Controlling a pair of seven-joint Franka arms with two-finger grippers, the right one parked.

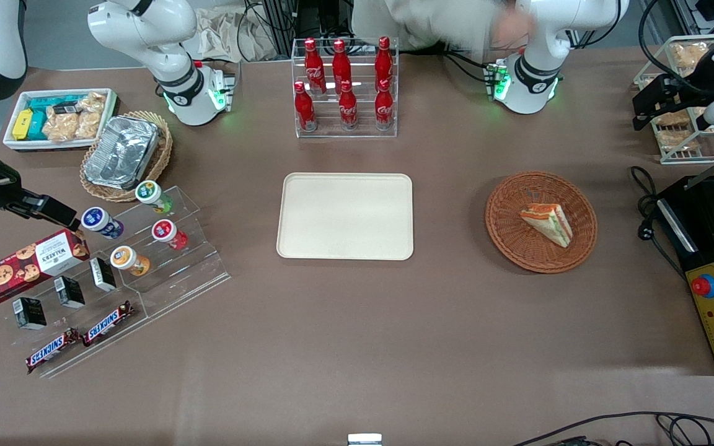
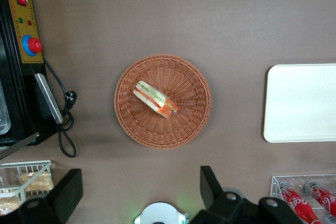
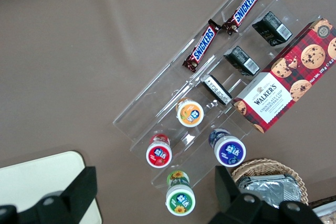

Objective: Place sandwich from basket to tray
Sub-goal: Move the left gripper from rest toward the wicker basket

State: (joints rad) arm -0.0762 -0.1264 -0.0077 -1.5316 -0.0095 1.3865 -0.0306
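The sandwich (image 1: 548,223) is a pale bread wedge with red, orange and green layers. It lies in the round reddish-brown wicker basket (image 1: 512,232), toward the working arm's end of the table. The cream tray (image 1: 344,215) lies flat and bare at the table's middle, beside the basket. My left gripper (image 1: 645,105) hangs high above the table near the working arm's end, apart from the basket, open and empty. The left wrist view shows the sandwich (image 2: 156,99) in the basket (image 2: 184,124), the tray (image 2: 302,103), and the gripper (image 2: 139,190) with its fingers (image 2: 210,184) wide apart.
A clear rack of red cola bottles (image 1: 344,87) stands farther from the front camera than the tray. A black machine with a red button (image 1: 713,297) and a wire rack of bagged snacks (image 1: 682,93) sit at the working arm's end. Snack shelves (image 1: 115,266) lie toward the parked arm's end.
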